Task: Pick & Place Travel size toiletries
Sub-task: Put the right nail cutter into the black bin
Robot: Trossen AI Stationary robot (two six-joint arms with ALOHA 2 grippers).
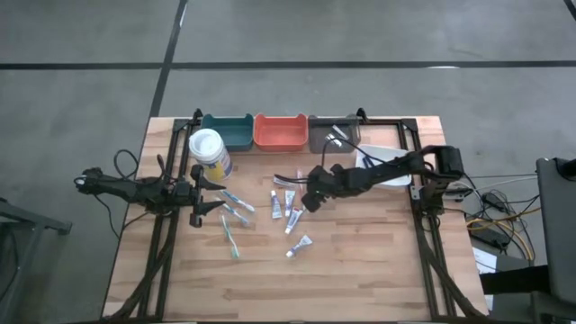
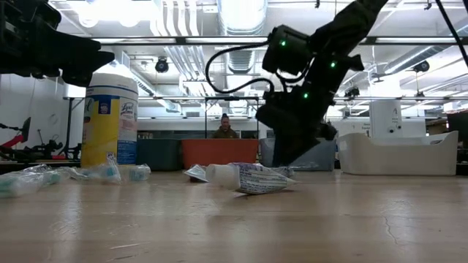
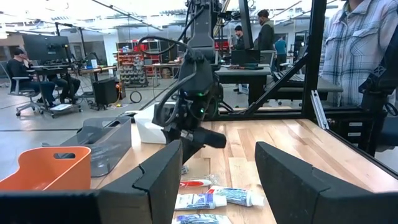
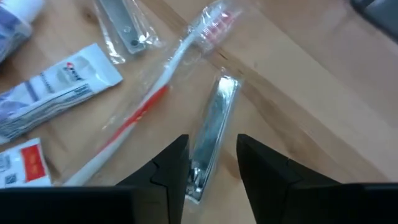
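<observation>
I am a two-armed robot at a wooden worktop (image 1: 360, 270). My right jaws (image 4: 211, 155) are down at the worktop's middle, standing partly open, one finger on each side of a slim silver nail clipper (image 4: 211, 127) that lies flat on the wood; I cannot tell whether the fingers touch it yet. Just beside the clipper lies a wrapped white-and-red toothbrush (image 4: 155, 99), and beyond that a white mini tube (image 4: 56, 93) and a second wrapped clipper (image 4: 121, 25). Seen from above, more small tubes (image 1: 290, 214) lie scattered near my right jaws, and teal toothbrushes (image 1: 232, 211) lie nearer my left side. My left jaws (image 1: 211, 195) wait half open and empty at the worktop's left, next to an upright wipes canister (image 1: 209, 153). Along the far edge sit a teal bin (image 1: 227, 131), an orange bin (image 1: 280, 131) and a grey bin (image 1: 333, 131), with a white bin (image 1: 382, 171) toward the right. People stand in the room behind.
</observation>
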